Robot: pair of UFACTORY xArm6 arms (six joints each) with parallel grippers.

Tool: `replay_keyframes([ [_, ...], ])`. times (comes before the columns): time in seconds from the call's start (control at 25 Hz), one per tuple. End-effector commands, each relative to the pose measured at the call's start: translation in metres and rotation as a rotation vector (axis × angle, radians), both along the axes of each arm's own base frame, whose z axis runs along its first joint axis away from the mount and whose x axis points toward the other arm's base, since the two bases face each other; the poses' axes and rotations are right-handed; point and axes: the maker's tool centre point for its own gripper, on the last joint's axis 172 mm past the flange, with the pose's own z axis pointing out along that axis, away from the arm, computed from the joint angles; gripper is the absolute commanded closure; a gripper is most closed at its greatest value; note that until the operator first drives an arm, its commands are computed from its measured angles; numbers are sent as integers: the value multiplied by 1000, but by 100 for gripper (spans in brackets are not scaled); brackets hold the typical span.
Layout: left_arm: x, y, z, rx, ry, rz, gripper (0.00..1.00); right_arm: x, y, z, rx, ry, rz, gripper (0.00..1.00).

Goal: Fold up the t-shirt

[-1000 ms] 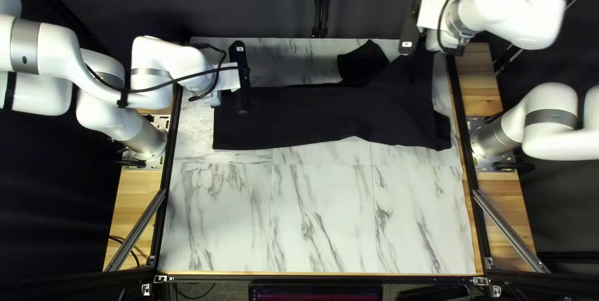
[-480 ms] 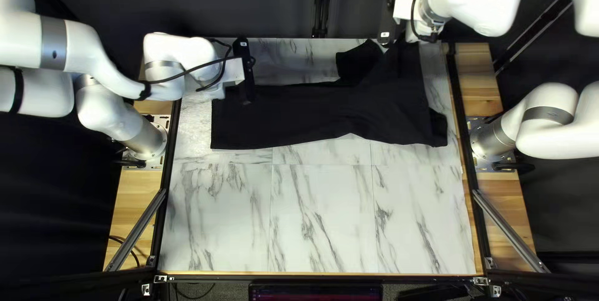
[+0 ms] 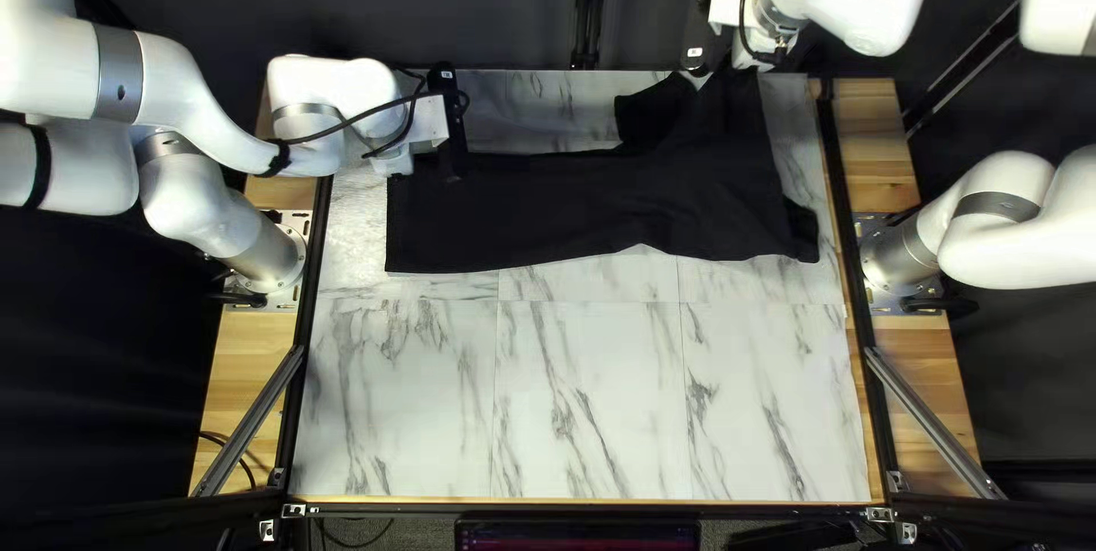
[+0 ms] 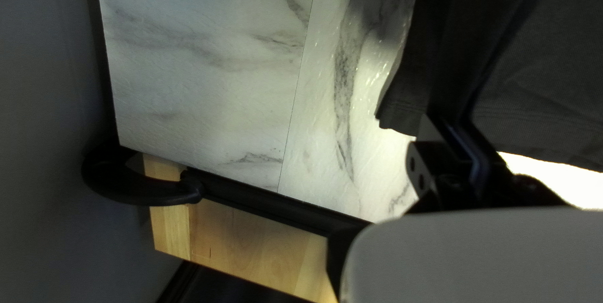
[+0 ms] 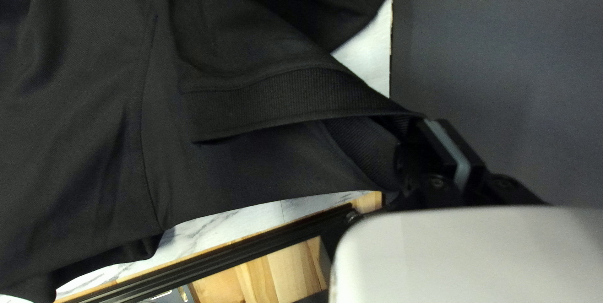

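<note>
The black t-shirt (image 3: 571, 203) lies stretched across the table's far half. Over its left end in the top left view is my left gripper (image 3: 452, 129); in the left wrist view the left gripper (image 4: 455, 128) is shut on the hem of the t-shirt (image 4: 534, 83), where a ridge of cloth runs away from the fingers. My right gripper (image 3: 699, 35) is beyond the table's far edge, holding up part of the shirt. In the right wrist view the right gripper (image 5: 428, 128) is shut on the end of a ribbed band of the t-shirt (image 5: 264, 99).
The marble-patterned table (image 3: 582, 403) shows bare in its near half. Black rails (image 3: 845, 220) run along its left and right sides, with wooden strips (image 3: 925, 368) outside them. A dark curtain (image 3: 457, 3) stands behind the far edge.
My right gripper has moved left and farther back, drawing the shirt's right part left and raising cloth. The left gripper has shifted slightly right and back.
</note>
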Motion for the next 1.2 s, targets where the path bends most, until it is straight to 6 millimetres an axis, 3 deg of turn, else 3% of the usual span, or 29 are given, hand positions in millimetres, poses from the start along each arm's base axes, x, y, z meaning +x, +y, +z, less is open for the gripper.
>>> replay_keyframes([
  [0.04, -6, -4, 5, 8, 1, 10, 89, 6, 0, 1, -4, -8, 6, 100],
  [0.28, 6, -48, 28, 30, 8, -8, 87, 0, 12, 8, -17, -17, 7, 100],
  [0.44, 20, -92, 48, 54, 20, -29, 87, -2, 24, 12, -22, -14, 6, 100],
  [0.6, 22, -123, 62, 76, 36, -28, 87, -2, 37, 14, -25, -16, 11, 100],
  [0.92, 18, -160, 79, 119, 70, 17, 88, 4, 58, 21, -36, -24, 34, 100],
  [1.2, 10, -176, 86, 154, 89, 74, 92, 5, 60, 21, -41, -31, 48, 100],
])
